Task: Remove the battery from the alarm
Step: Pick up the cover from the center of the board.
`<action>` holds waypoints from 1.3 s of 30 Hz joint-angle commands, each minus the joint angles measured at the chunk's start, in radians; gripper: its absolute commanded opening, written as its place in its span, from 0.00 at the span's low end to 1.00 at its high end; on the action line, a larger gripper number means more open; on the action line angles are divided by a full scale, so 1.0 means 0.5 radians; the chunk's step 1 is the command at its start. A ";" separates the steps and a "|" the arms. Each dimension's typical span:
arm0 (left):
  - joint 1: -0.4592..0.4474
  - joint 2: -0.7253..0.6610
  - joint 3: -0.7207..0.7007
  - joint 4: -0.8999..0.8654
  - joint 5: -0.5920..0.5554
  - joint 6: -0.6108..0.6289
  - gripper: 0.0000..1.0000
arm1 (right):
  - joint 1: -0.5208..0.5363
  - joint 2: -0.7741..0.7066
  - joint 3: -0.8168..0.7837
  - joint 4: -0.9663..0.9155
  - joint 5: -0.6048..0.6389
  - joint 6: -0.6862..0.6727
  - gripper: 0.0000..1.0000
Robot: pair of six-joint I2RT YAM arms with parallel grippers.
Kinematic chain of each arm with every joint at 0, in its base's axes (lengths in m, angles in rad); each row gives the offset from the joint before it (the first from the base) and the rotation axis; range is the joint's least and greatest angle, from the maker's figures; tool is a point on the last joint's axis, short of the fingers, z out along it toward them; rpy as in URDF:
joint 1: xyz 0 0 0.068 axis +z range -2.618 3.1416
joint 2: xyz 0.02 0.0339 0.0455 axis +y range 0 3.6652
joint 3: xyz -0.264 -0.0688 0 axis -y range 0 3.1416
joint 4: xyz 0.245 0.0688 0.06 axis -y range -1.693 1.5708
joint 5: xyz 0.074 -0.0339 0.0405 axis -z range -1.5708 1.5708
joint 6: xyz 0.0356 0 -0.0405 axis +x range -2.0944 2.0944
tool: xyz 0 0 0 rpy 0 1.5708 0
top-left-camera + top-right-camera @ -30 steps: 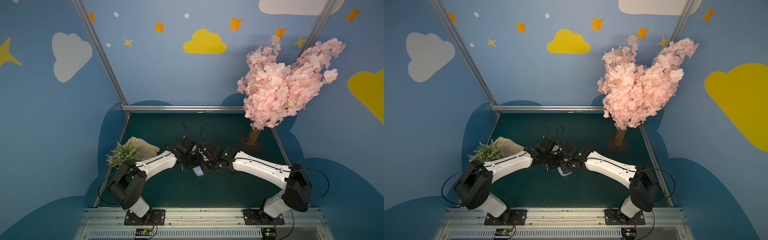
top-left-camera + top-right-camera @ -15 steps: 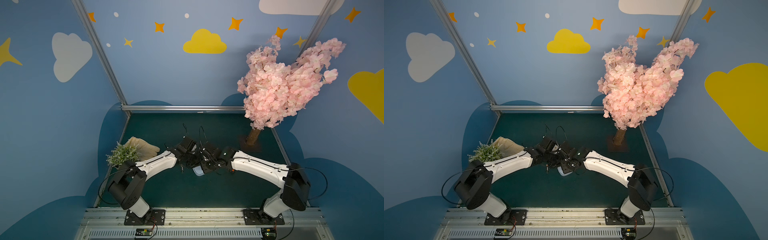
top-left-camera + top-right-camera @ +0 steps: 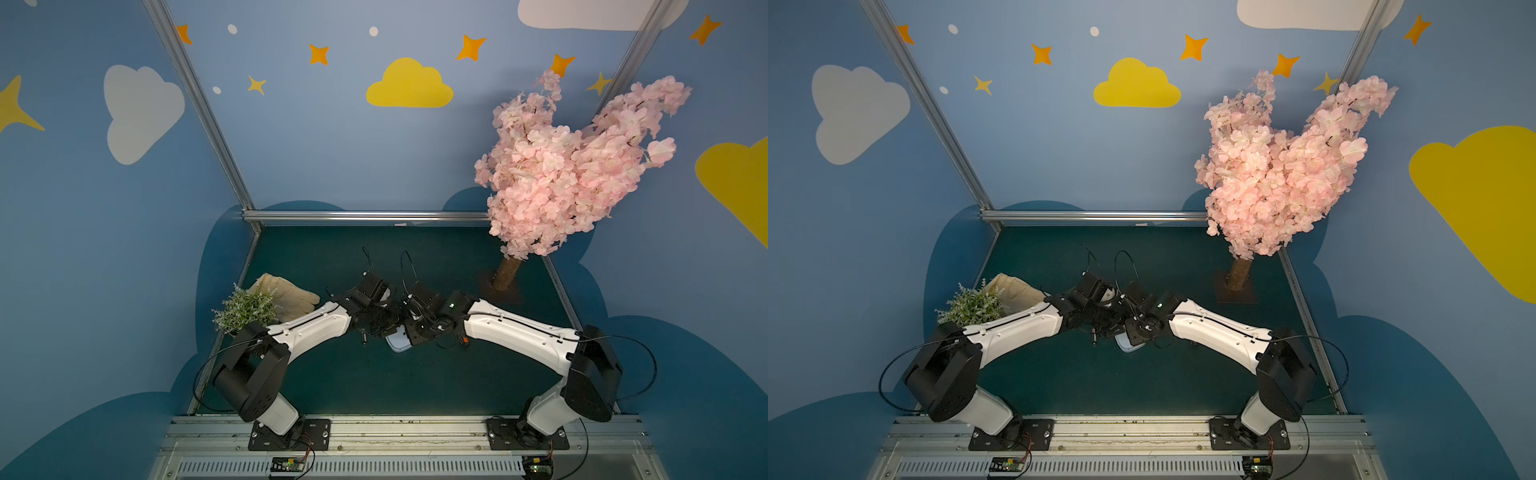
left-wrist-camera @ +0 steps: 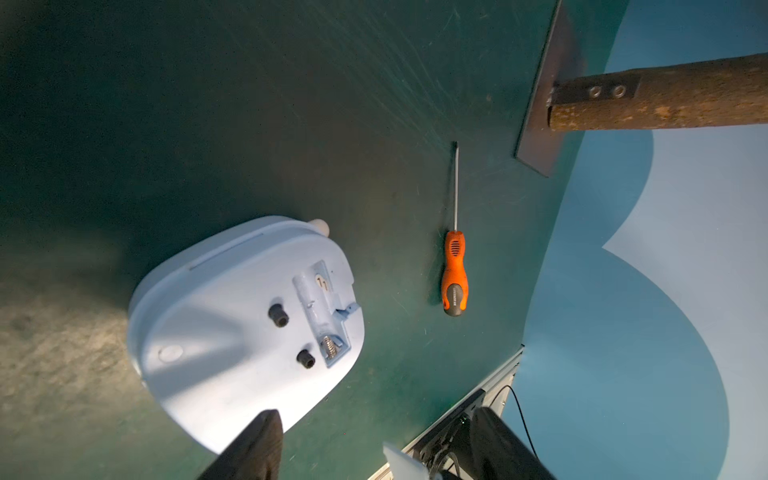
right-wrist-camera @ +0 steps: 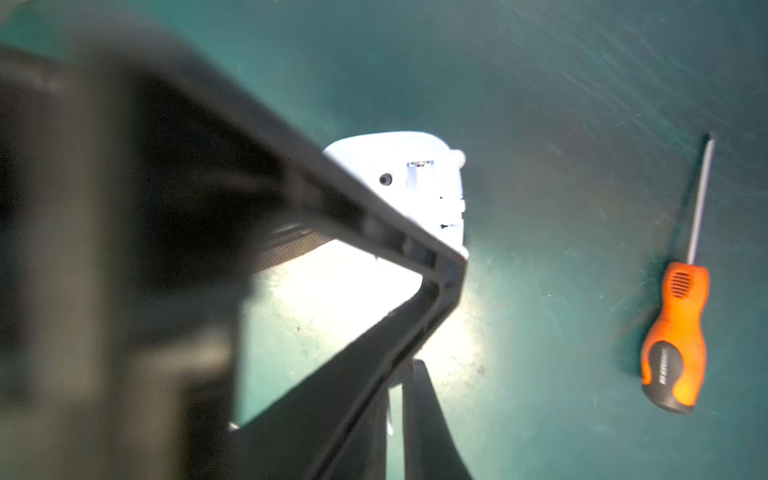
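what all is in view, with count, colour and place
mat: 1, dark green
alarm: 1, pale blue, back up on the mat, bay open and empty
battery: 1, dark, likely it, on the mat beside the alarm
screwdriver: 1, orange handle, on the mat apart from the alarm
blossom tree: 1, pink, far right of the mat
plant: 1, green, left edge
glove: 1, beige, behind the plant
left claw: 1, black, open, by the alarm
right claw: 1, black, shut, by the alarm

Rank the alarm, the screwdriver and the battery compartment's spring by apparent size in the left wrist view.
1. alarm: by far the largest, though it seems to lie nearer the camera than the screwdriver.
2. screwdriver: long but thin.
3. spring: tiny, clearly the smallest.
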 commanded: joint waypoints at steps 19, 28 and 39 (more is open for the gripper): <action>0.102 -0.241 -0.848 2.502 0.492 -0.646 0.55 | -0.682 -0.661 -0.684 1.007 -1.552 0.642 0.08; 0.111 -0.141 -0.861 2.694 0.519 -0.735 0.51 | -0.805 -0.808 -0.778 1.082 -1.640 0.782 0.09; 0.106 -0.103 -0.803 2.736 0.585 -0.784 0.30 | -0.837 -0.791 -0.856 1.303 -1.766 0.923 0.10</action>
